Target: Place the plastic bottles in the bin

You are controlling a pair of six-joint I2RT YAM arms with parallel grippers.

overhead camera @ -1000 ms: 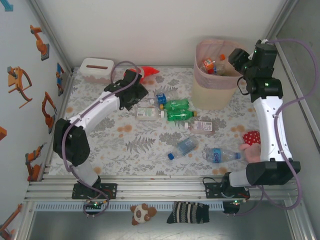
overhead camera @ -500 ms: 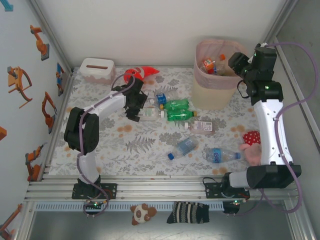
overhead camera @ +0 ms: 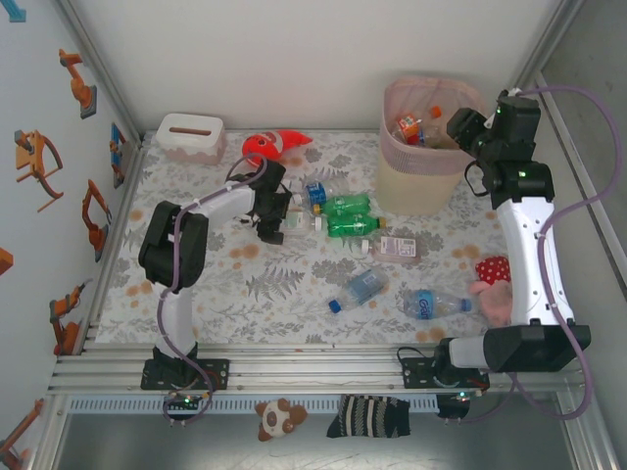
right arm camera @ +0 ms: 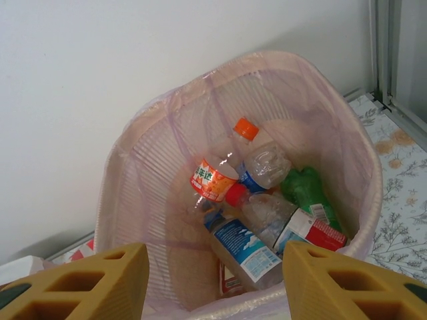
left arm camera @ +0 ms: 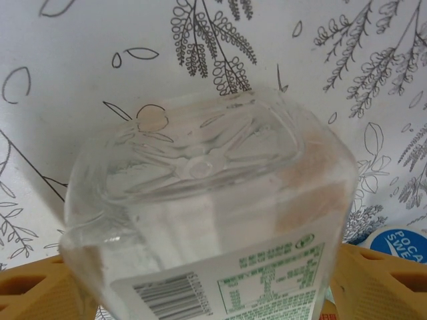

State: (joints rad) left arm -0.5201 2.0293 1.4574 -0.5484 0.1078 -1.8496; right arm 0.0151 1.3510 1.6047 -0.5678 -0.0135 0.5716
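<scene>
Plastic bottles [overhead camera: 364, 286]: several lie loose mid-table, others inside the bin | left gripper [overhead camera: 273, 212]: low over the table [overhead camera: 196, 284], my fingers astride a clear bottle [left arm camera: 200, 193] lying flat, placed to lift it; squeezing or not, I cannot tell | bin [overhead camera: 421, 186]: far right, part filled | right gripper [right arm camera: 213, 259]: part open, empty, above the bin's mouth where a drop would land

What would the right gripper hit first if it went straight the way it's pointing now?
Likely the bottles piled inside the bin; the right gripper aims into its mouth, though depth is unclear.
</scene>
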